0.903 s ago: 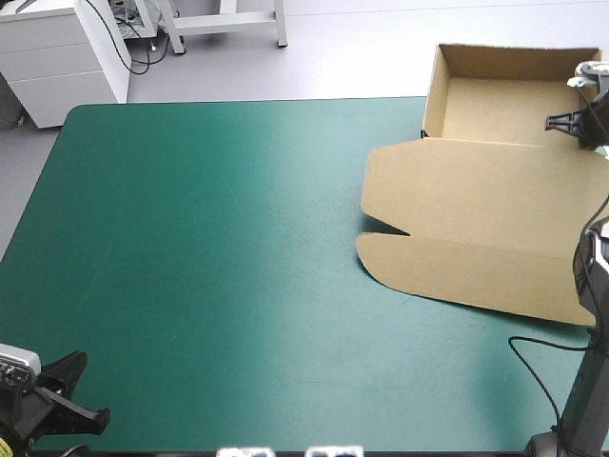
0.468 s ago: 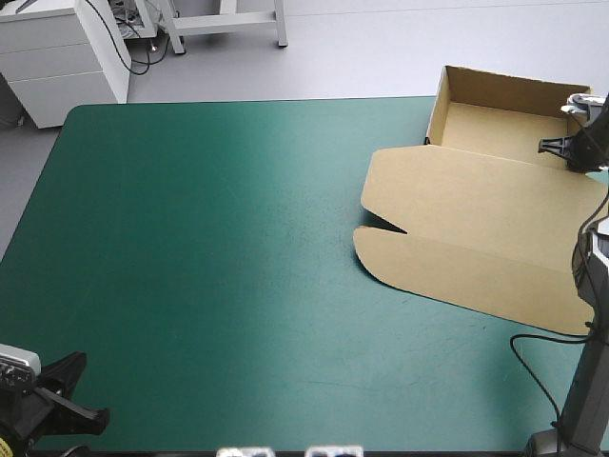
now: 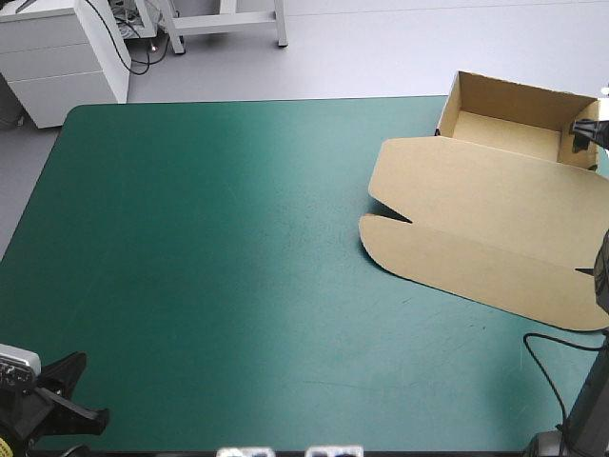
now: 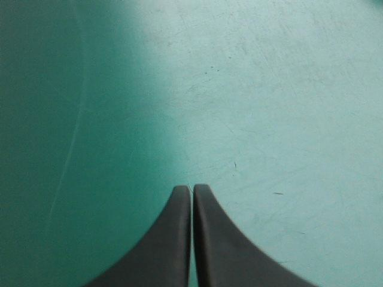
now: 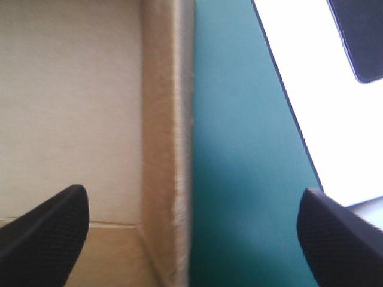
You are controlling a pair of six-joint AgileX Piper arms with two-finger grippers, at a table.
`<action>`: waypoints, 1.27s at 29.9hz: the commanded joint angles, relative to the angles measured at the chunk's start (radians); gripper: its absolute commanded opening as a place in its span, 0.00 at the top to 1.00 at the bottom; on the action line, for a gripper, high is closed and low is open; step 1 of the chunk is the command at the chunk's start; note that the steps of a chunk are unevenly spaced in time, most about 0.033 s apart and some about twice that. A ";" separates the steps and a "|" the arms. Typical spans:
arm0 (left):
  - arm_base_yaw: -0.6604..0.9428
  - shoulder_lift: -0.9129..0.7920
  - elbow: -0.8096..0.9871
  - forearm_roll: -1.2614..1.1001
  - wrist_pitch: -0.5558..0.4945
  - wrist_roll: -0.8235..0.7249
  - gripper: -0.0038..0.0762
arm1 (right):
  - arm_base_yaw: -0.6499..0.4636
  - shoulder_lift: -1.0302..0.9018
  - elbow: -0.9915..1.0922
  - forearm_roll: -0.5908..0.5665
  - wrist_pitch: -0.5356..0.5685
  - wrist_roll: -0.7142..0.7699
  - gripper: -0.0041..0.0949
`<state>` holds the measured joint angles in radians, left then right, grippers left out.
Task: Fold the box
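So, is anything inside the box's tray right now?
Only bare brown board shows inside the box. The open right gripper straddles its side wall, with one finger over the floor. In the high view, the near wall hides a strip of the floor.

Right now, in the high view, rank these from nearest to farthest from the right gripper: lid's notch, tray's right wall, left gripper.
1. The tray's right wall: at the right gripper, far right.
2. The lid's notch: on the lid's left edge.
3. The left gripper: at the table's near-left corner.
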<state>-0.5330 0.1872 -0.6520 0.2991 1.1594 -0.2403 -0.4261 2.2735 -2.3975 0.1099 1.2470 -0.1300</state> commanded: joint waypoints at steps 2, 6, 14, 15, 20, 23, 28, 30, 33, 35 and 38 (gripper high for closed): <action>-0.006 0.015 -0.021 0.022 -0.059 -0.009 0.96 | -0.003 -0.199 -0.029 0.252 0.003 -0.035 0.07; -0.006 0.015 -0.021 0.046 -0.059 -0.009 0.96 | 0.042 -0.305 -0.029 0.507 0.003 -0.116 0.20; -0.006 0.015 -0.021 0.044 -0.059 -0.009 0.96 | 0.298 -0.436 -0.029 0.502 0.003 -0.111 0.96; -0.006 0.015 -0.021 0.044 -0.059 -0.009 0.96 | 0.331 -0.445 -0.029 0.502 0.003 -0.104 0.96; -0.006 0.015 -0.021 0.044 -0.059 -0.009 0.96 | 0.552 -0.484 0.012 0.494 0.003 -0.099 0.96; -0.006 0.015 -0.021 0.040 -0.059 -0.009 0.96 | 0.685 -0.518 0.118 0.380 0.001 -0.132 0.96; -0.006 0.015 -0.021 0.038 -0.059 -0.009 0.96 | 0.875 -0.574 0.341 -0.027 -0.008 -0.088 0.96; -0.006 0.015 -0.021 0.038 -0.059 -0.009 0.96 | 0.923 -0.599 0.440 -0.128 -0.042 -0.067 0.96; -0.006 0.015 -0.021 0.036 -0.057 -0.009 0.96 | 0.947 -0.663 0.576 -0.180 -0.136 -0.025 0.96; -0.006 0.015 -0.021 0.036 -0.057 -0.009 0.96 | 0.949 -0.722 0.679 -0.189 -0.221 -0.004 0.96; -0.006 0.015 -0.021 0.036 -0.057 -0.009 0.96 | 0.949 -0.819 0.832 -0.208 -0.335 0.013 0.96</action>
<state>-0.5330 0.1872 -0.6520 0.3189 1.1602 -0.2403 0.5212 1.5874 -1.6501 -0.0597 1.0537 -0.1368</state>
